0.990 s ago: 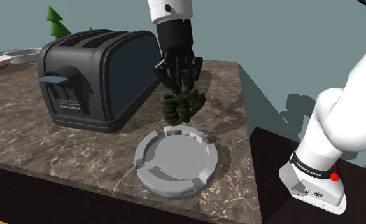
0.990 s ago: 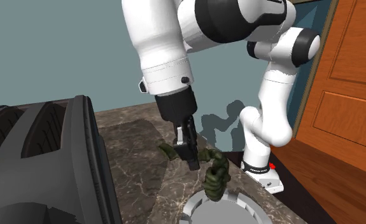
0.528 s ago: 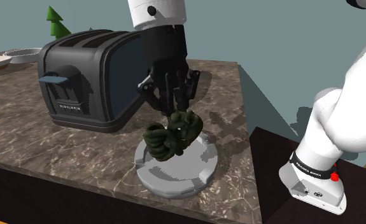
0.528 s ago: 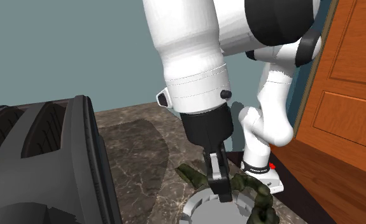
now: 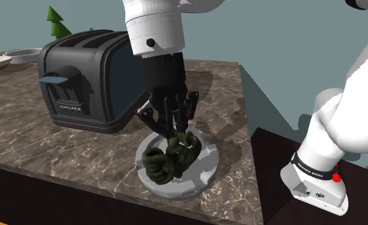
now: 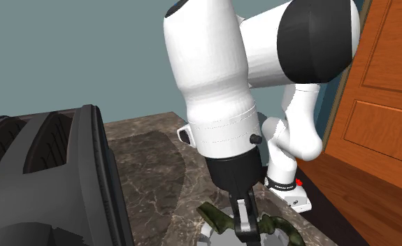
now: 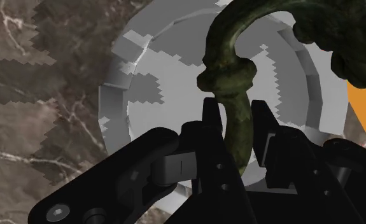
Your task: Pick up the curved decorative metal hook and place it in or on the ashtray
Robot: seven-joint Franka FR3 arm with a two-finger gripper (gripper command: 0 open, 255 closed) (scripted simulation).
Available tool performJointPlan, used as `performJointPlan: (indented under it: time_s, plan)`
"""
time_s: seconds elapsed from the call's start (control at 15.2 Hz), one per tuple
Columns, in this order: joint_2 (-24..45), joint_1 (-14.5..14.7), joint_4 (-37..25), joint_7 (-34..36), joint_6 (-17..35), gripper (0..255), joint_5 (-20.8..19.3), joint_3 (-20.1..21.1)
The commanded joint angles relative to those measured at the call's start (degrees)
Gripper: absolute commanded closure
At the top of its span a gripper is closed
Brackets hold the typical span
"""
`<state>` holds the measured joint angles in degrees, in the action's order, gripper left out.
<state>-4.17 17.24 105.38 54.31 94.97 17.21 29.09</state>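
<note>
**Item 1. Gripper (image 7: 237, 119).** Your two black fingers were pinched on the stem of the hook, just under its knob. The hand pointed down over the ashtray.

**Item 2. Curved decorative hook (image 5: 166, 158).** It was dark green and ropy, curled back on itself. In the shoulder view its lower coils sat inside the ashtray's rim (contact with the ashtray's floor could not be confirmed).

**Item 3. Ashtray (image 5: 207, 163).** It was plain grey and round, with a notched rim. It stood on the brown marble counter (image 5: 35, 147), near the dark toaster (image 5: 86, 77).

**Item 4. Step in hand.** By my reading you were at the placing stage, late in the task, with the hook carried in and lowered but not let go.

**Item 5. Next move.** It called for you to part the fingers, then lift the hand straight up. A sideways exit could catch the curl and drag it back over the rim.

**Item 6. Hidden or unclear.**
- Your hand and the hook covered the middle of the ashtray in the shoulder view.
- The second exterior view cut the hook (image 6: 217, 216) and the ashtray off at its lower edge, beside a wooden door (image 6: 381, 105).
- In the wrist view the hook's far curl ran off the frame.
- An orange patch (image 7: 364, 121) past the ashtray's rim could not be identified.
</note>
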Motion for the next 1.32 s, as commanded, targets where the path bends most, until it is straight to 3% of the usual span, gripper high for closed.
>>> performJointPlan:
  time_s: [0.0, 0.66, 0.73, 1.06, 1.25]
  plan:
    - [-0.1, 0.1, 1.6, -0.4, 1.5, 255, 0.1, 0.1]
    - [0.0, 0.1, 3.7, -0.8, 3.7, 255, 0.2, 0.2]
    - [0.0, 0.1, 3.7, -0.8, 3.7, 0, 0.2, 0.2]
    - [0.0, 0.1, 3.7, -0.8, 3.7, 0, 0.2, 0.2]
    - [0.8, -0.5, -2.5, -0.3, -1.9, 0, -0.6, -0.5]
